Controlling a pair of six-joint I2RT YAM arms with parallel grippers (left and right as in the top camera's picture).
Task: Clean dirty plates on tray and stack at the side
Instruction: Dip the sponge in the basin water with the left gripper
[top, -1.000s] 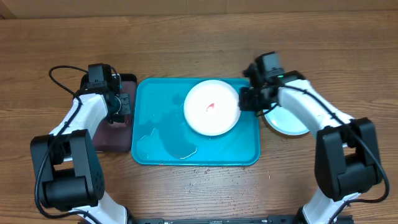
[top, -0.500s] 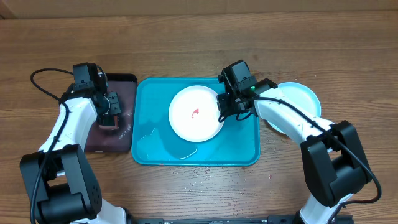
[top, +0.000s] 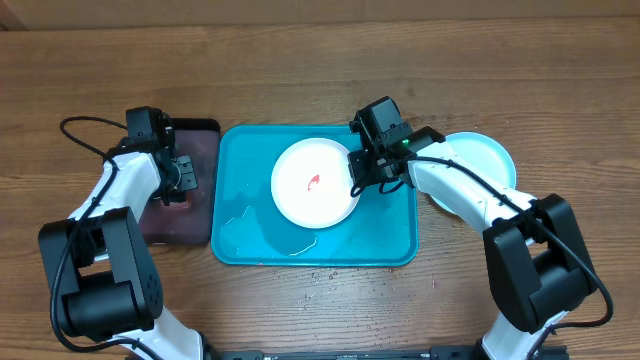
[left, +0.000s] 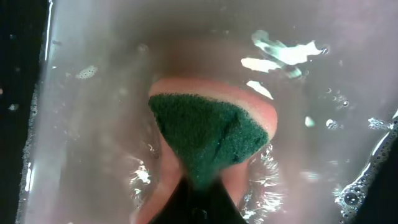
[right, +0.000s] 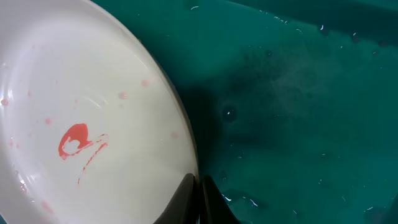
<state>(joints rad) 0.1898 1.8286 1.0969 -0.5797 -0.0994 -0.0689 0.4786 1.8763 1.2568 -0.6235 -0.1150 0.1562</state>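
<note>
A white plate (top: 312, 183) with a red smear lies on the turquoise tray (top: 390, 235). My right gripper (top: 361, 170) is shut on the plate's right rim; the right wrist view shows the fingers (right: 199, 202) pinching the rim of the white plate (right: 81, 124) over the wet tray (right: 298, 112). A light blue plate (top: 480, 160) lies on the table right of the tray. The yellow-green plate is out of view. My left gripper (top: 178, 180) is over the dark tray (top: 185, 215), shut on the green-and-pink sponge (left: 208, 130) in soapy water.
Water pools on the tray's lower left (top: 260, 225). Drops lie on the table in front of the tray (top: 330, 272). The dark tray's black rim (left: 25, 74) shows at the left of the left wrist view.
The right gripper dragged the white plate leftward to the tray's middle, uncovering the light blue plate. The left gripper shifted over the dark tray, first away from the turquoise tray, then slightly back toward it.
</note>
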